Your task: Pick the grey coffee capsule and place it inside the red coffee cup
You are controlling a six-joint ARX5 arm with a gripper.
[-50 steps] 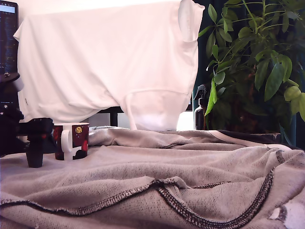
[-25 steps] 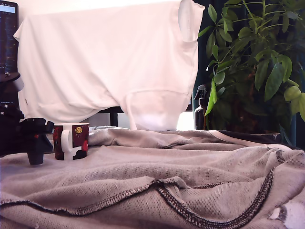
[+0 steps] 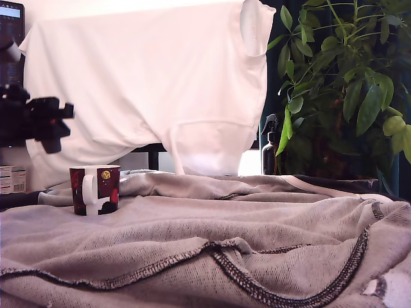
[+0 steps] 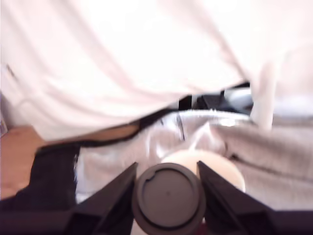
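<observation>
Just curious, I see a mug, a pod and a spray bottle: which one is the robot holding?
The dark pod, clamped between the fingers. The mug sits free on the cloth; the bottle stands by the plant.

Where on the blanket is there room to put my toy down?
Lots of room: the grey blanket is bare from the red coffee cup across to the plant, though wrinkly. It's busy only near the cup, below the gripper.

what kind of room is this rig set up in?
Probably a home or office corner, not a lab: a grey blanket covers the work surface, a white T-shirt hangs as a backdrop, and a leafy houseplant stands beside a dark spray bottle.
</observation>
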